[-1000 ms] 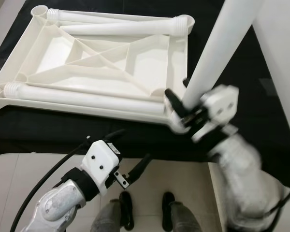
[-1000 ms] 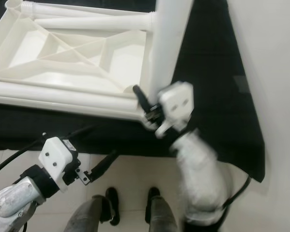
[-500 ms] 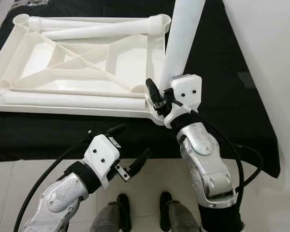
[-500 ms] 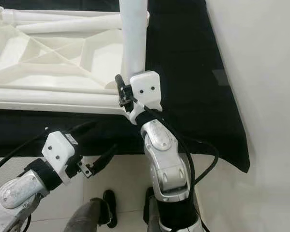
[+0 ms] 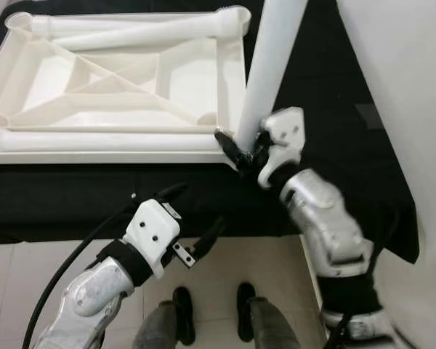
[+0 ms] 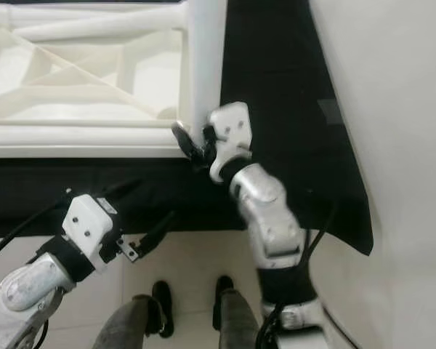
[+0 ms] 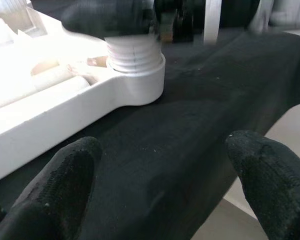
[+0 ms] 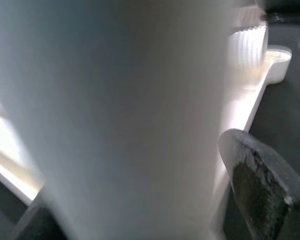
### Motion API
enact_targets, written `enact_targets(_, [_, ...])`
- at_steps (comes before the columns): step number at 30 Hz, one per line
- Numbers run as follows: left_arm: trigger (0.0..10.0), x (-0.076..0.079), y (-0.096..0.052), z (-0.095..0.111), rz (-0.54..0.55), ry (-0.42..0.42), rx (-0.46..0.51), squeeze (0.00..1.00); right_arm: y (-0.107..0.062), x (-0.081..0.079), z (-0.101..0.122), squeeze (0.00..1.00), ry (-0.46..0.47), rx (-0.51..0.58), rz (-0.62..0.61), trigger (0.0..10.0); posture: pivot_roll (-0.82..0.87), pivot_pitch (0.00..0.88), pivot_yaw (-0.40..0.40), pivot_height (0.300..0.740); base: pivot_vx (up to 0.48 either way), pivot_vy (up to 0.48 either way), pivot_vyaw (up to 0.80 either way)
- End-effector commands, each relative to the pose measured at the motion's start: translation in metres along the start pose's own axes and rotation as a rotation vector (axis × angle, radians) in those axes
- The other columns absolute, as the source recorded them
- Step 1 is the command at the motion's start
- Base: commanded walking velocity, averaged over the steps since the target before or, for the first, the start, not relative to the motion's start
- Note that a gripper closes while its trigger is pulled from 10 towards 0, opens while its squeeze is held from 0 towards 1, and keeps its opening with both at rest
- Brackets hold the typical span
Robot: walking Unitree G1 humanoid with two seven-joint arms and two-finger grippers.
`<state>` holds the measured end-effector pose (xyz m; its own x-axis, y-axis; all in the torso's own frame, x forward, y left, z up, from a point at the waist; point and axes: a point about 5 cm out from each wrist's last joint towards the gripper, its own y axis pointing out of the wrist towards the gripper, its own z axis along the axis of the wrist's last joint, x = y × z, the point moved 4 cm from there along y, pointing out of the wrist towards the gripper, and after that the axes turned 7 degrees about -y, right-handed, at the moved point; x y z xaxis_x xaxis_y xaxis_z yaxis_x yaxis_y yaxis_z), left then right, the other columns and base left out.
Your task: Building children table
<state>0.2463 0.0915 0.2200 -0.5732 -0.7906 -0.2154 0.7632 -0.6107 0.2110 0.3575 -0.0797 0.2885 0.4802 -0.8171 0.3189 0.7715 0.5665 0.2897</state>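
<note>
- The right gripper (image 5: 241, 147), clamped round the leg's (image 5: 270, 62) base, has twisted further at the tabletop's (image 5: 123, 87) near corner socket; threading looks underway.
- The left gripper (image 5: 196, 236) hangs spread, holding nothing.

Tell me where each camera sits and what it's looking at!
Left eye view: on the head, looking down at the upside-down white table top on the black cloth; both arms and two feet show.
Right eye view: beside it, same scene; the right claw grips the standing table leg.
Left wrist view: on the left arm, looking past the open left claw at the leg's threaded end in its corner socket.
Right wrist view: pressed up close to the leg.
Every view shows that leg.
</note>
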Motion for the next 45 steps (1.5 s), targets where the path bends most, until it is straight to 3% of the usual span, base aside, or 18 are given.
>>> enact_targets(1, [10.0, 0.002, -0.003, -0.004, 0.002, -0.003, -0.012, 0.00, 0.000, -0.004, -0.002, 0.00, 0.018, 0.017, 0.075, 10.0, 0.10, 0.424, -0.036, 0.740, 0.000, 0.000, 0.00])
enact_targets(2, [10.0, 0.002, -0.003, -0.004, 0.002, -0.003, -0.012, 0.00, 0.000, -0.004, -0.002, 0.00, 0.018, 0.017, 0.075, 10.0, 0.10, 0.424, -0.036, 0.740, 0.000, 0.000, 0.00])
enact_targets(5, [10.0, 0.001, -0.003, -0.005, 0.011, 0.001, -0.011, 0.00, 0.002, 0.000, 0.013, 0.00, -0.023, 0.073, 0.300, 10.0, 0.11, 0.421, -0.045, 0.740, 0.000, 0.000, 0.00])
enact_targets(6, [10.0, 0.001, -0.003, -0.005, 0.011, 0.001, -0.011, 0.00, 0.002, 0.000, 0.013, 0.00, -0.023, 0.073, 0.300, 10.0, 0.11, 0.421, -0.045, 0.740, 0.000, 0.000, 0.00])
enact_targets(8, [10.0, 0.001, -0.003, -0.004, 0.014, 0.001, -0.008, 0.00, -0.002, -0.005, 0.017, 0.00, -0.044, 0.091, 0.495, 10.0, 0.11, 0.422, -0.046, 0.740, 0.000, 0.000, 0.00])
enact_targets(12, [10.0, 0.002, -0.003, -0.004, 0.016, 0.001, -0.006, 0.00, -0.009, -0.010, 0.014, 0.00, -0.014, 0.078, 0.753, 10.0, 0.11, 0.419, -0.061, 0.740, 0.000, 0.000, 0.00])
enact_targets(18, [10.0, 0.000, -0.004, -0.004, 0.028, 0.006, -0.006, 0.00, -0.005, -0.007, 0.014, 0.00, 0.025, 0.076, 0.826, 9.9, 0.11, 0.416, -0.066, 0.740, 0.000, 0.000, 0.00])
enact_targets(19, [10.0, 0.000, -0.004, -0.004, 0.029, 0.006, -0.006, 0.00, -0.003, -0.006, 0.012, 0.00, 0.019, 0.072, 0.823, 0.0, 0.12, 0.416, -0.069, 0.740, 0.000, 0.000, 0.00])
enact_targets(28, [10.0, 0.002, -0.004, -0.004, 0.030, 0.005, -0.004, 0.00, 0.003, -0.001, 0.004, 0.00, -0.020, 0.057, 0.818, 0.0, 0.11, 0.404, -0.065, 0.740, 0.000, 0.000, 0.00])
enact_targets(32, [10.0, 0.003, -0.003, -0.005, 0.021, 0.003, -0.003, 0.00, 0.001, 0.005, -0.008, 0.00, -0.040, 0.016, 0.791, 0.0, 0.10, 0.402, -0.065, 0.740, 0.000, 0.000, 0.00])
enact_targets(35, [10.0, 0.005, -0.003, -0.005, 0.014, 0.000, -0.001, 0.00, -0.013, 0.002, -0.035, 0.00, 0.030, -0.101, 0.624, 0.0, 0.09, 0.411, -0.080, 0.740, 0.000, 0.000, 0.00])
enact_targets(38, [10.0, 0.006, -0.003, -0.005, 0.013, -0.001, -0.001, 0.00, -0.019, -0.005, -0.050, 0.00, 0.032, -0.172, 0.549, 0.0, 0.09, 0.413, -0.085, 0.740, 0.000, 0.000, 0.00])
enact_targets(39, [10.0, 0.006, -0.004, -0.005, 0.010, -0.004, -0.005, 0.00, -0.027, -0.013, -0.080, 0.00, 0.041, -0.349, 0.148, 0.0, 0.08, 0.418, -0.094, 0.740, 0.000, 0.000, 0.00])
enact_targets(40, [10.0, 0.007, -0.005, -0.004, 0.009, -0.003, -0.007, 0.00, -0.051, -0.042, -0.092, 0.00, 0.060, -0.450, 0.042, 0.0, 0.12, 0.433, -0.089, 0.740, 0.000, 0.000, 0.00])
enact_targets(41, [10.0, 0.007, -0.005, -0.004, 0.009, -0.003, -0.007, 0.00, -0.051, -0.042, -0.092, 0.00, 0.060, -0.450, 0.042, 0.0, 0.12, 0.433, -0.089, 0.740, 0.000, 0.000, 0.00])
enact_targets(42, [10.0, 0.007, -0.004, -0.004, 0.009, -0.002, -0.009, 0.00, -0.071, -0.057, -0.094, 0.00, 0.061, -0.507, -0.067, 0.0, 0.12, 0.439, -0.087, 0.740, 0.000, 0.000, 0.00])
enact_targets(43, [10.0, 0.005, -0.005, -0.004, 0.019, -0.007, -0.009, 0.00, -0.074, -0.068, -0.097, 0.00, 0.098, -0.523, -0.106, 0.0, 0.10, 0.443, -0.067, 0.740, 0.000, 0.000, 0.00])
enact_targets(45, [10.0, 0.006, -0.005, -0.005, 0.018, -0.009, -0.015, 0.00, -0.064, -0.069, -0.096, 0.00, 0.093, -0.490, -0.083, 0.0, 0.11, 0.430, -0.054, 0.740, 0.000, 0.000, 0.00])
